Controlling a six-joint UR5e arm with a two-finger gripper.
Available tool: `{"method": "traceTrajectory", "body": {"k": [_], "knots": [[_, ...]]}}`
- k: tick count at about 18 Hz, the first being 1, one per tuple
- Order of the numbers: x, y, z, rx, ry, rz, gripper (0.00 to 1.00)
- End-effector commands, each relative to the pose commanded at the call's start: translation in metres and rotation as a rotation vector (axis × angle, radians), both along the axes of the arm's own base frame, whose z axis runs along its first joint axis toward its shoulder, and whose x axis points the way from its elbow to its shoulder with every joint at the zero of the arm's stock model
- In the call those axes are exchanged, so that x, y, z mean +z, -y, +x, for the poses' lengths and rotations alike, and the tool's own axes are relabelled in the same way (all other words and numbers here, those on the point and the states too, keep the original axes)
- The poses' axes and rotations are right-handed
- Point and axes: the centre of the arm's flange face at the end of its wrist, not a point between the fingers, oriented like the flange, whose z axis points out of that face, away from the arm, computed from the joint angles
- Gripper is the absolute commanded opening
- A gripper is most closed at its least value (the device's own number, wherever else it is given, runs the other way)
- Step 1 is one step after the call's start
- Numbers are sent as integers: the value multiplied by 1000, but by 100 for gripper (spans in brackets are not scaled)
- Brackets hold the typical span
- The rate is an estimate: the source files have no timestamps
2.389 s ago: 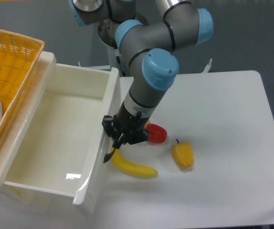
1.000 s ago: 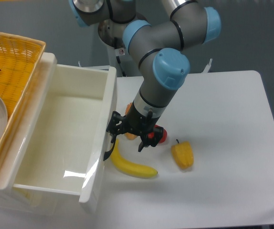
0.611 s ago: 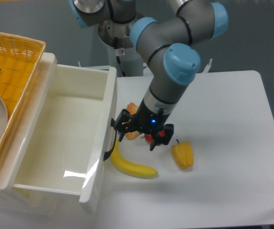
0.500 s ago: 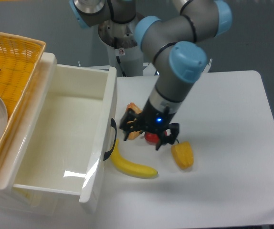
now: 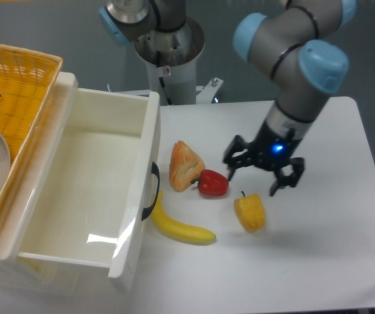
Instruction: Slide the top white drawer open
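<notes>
The top white drawer [image 5: 76,190] stands pulled out at the bench's left, its handle [image 5: 153,191] free. The gripper [image 5: 264,169] hangs above the bench with jaws spread, empty. Retract rightward, avoiding the yellow pepper [image 5: 249,212].

Gripper [image 5: 263,173] hovering over table [image 5: 331,242]; pepper [image 5: 249,212] lying below it; drawer [image 5: 89,190] sitting well left.

The top white drawer [image 5: 83,190] stands pulled out, interior bare, its curved black handle [image 5: 151,191] facing the worktop [image 5: 325,248]. The hand [image 5: 264,171] hangs above the worktop, fingers spread, gripping nothing, well apart from the handle. A pastry [image 5: 184,165], red pepper [image 5: 213,184], yellow pepper [image 5: 249,212] and banana [image 5: 180,226] lie between.
</notes>
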Motion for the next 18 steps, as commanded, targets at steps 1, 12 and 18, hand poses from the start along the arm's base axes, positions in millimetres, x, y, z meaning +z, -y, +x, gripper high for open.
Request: {"method": "traceTrajectory", "body": {"k": [1,12,18], "knots": [[-4,7,-4,-53,-42,-66,100],[-64,47,-52,-395,-139,-220,100],[-69,52,-55,-493,-155,-260,100]]}}
